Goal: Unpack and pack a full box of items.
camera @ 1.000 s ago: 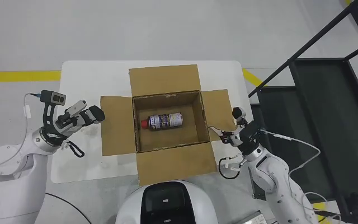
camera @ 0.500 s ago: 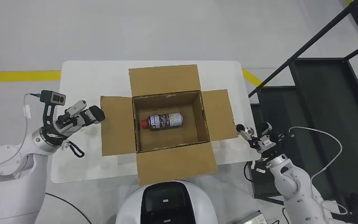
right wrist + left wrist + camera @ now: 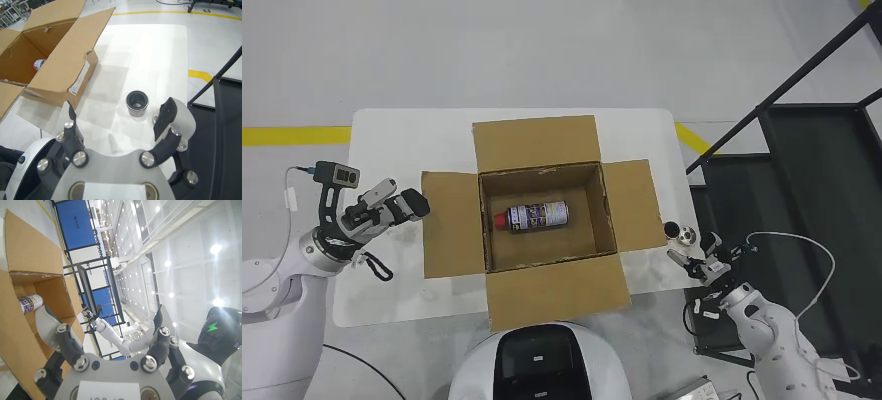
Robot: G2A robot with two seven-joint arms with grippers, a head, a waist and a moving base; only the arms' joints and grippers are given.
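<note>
Packing: both arms' jaws apart, right by a sleeve [image 3: 137,110] on the surface [image 3: 392,150]; an item on the table seems next.

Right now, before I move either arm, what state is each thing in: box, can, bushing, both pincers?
Cardboard box: open, four flaps folded outward.
Spray can: lying on its side inside the box.
Metal bushing: upright on the table, outside the box, not gripped.
Left pincer: open, empty.
Right pincer: open, empty, not touching the bushing.
</note>
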